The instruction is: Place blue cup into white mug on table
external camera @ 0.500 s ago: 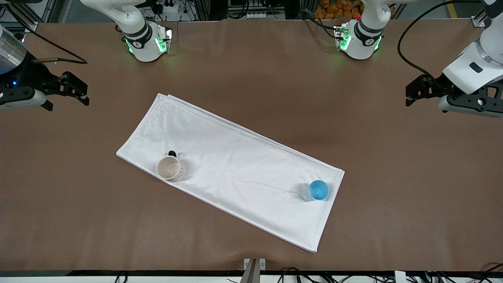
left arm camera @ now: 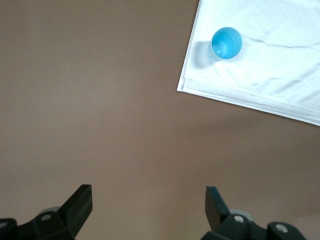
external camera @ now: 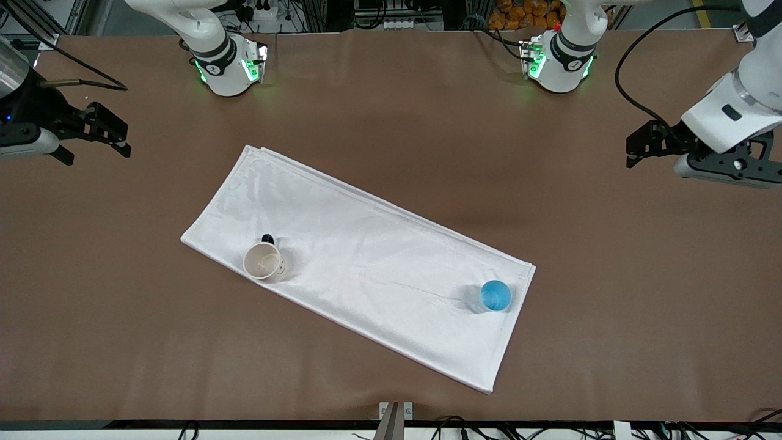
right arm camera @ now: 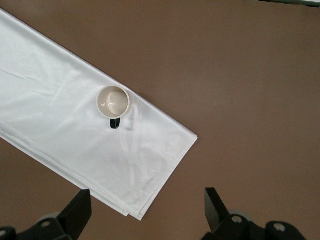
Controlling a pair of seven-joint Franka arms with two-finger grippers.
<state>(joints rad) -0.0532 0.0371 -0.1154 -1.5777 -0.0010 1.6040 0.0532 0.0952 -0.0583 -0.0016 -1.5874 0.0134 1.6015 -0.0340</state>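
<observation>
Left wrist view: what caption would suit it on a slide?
The open left end effector hangs over the bare brown table, the upright blue cup standing near a corner of the white cloth.

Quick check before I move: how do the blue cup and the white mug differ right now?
The blue cup is bright blue with no handle; the white mug is cream-white with a small black handle. The cup stands near the white cloth's corner toward the left arm's end; the mug sits toward the right arm's end. Both stand upright, open and empty, on the cloth, untouched.
</observation>
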